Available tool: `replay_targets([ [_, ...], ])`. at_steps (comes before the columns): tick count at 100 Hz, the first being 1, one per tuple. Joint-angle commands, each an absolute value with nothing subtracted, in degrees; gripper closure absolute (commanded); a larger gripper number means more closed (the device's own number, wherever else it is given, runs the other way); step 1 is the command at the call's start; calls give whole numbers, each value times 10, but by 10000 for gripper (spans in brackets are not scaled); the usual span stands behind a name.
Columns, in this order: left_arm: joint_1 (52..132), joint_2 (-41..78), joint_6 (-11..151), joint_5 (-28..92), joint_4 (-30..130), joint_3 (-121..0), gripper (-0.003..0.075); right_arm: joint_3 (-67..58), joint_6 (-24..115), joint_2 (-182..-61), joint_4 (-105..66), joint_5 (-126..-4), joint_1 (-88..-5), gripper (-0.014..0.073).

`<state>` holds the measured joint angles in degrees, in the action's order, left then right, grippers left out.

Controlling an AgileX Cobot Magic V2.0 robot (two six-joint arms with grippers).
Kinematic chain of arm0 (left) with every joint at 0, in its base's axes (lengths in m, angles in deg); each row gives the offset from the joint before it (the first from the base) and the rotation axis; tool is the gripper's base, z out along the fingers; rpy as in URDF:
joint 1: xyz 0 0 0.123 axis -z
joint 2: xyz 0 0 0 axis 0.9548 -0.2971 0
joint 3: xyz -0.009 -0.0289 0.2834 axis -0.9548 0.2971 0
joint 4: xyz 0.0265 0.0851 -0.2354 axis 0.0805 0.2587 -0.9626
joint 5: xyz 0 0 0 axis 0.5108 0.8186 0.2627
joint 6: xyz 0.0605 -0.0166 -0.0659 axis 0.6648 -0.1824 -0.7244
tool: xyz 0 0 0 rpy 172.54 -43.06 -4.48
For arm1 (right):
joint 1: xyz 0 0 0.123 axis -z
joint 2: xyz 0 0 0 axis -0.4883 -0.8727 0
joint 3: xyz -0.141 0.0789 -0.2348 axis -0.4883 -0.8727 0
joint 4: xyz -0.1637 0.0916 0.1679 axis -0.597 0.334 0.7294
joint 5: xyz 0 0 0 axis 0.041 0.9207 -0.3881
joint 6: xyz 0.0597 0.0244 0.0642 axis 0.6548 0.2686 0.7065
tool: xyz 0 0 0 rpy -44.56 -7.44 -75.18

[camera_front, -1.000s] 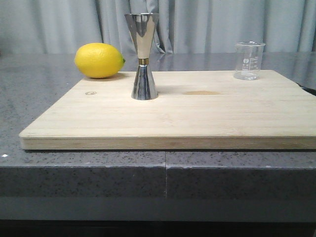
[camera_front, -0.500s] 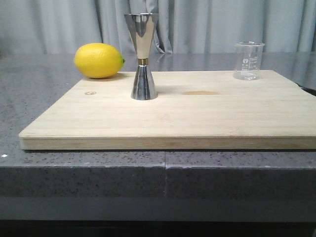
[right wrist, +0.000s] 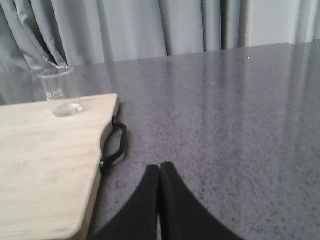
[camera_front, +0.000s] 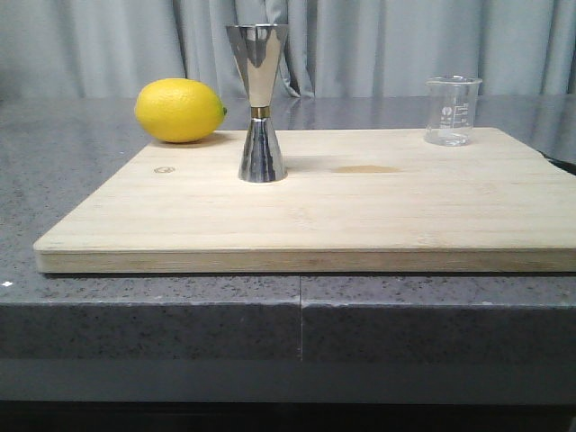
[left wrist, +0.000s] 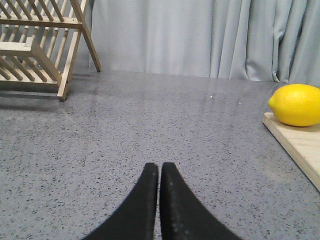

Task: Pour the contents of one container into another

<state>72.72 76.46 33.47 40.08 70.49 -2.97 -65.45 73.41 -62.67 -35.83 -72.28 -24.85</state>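
beaker [camera_front: 452,110] sits upright at the far right corner of the wooden board [camera_front: 360,216], nothing touching it. looks nearly empty, can't tell if there's any liquid at the bottom. jigger [camera_front: 260,101] stands upright on the left-centre of the board, well apart from the beaker, wide cup up, gold band at the waist. lemon [camera_front: 180,110] at the board's far left corner, left of the jigger. board lies on the grey speckled desk [camera_front: 135,315].

left end effector [left wrist: 159,172]: fingers pressed together, holding nothing, over bare desk left of the board; lemon and board edge visible from its camera, plus a wooden rack [left wrist: 37,42] further off.

right end effector [right wrist: 159,172]: also closed and empty, over desk right of the board, near the board's black handle [right wrist: 114,145]. beaker in its view, not close.
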Motion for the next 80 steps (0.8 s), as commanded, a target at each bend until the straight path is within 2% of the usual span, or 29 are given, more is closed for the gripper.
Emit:
replay_targets([
  [1, 726, 777, 336, 441, 701, -17, 741, -664, 742, -615, -356, -796, -246, 662],
  [80, 726, 777, 336, 441, 701, -17, 741, -671, 742, -615, -356, -792, -246, 662],
])
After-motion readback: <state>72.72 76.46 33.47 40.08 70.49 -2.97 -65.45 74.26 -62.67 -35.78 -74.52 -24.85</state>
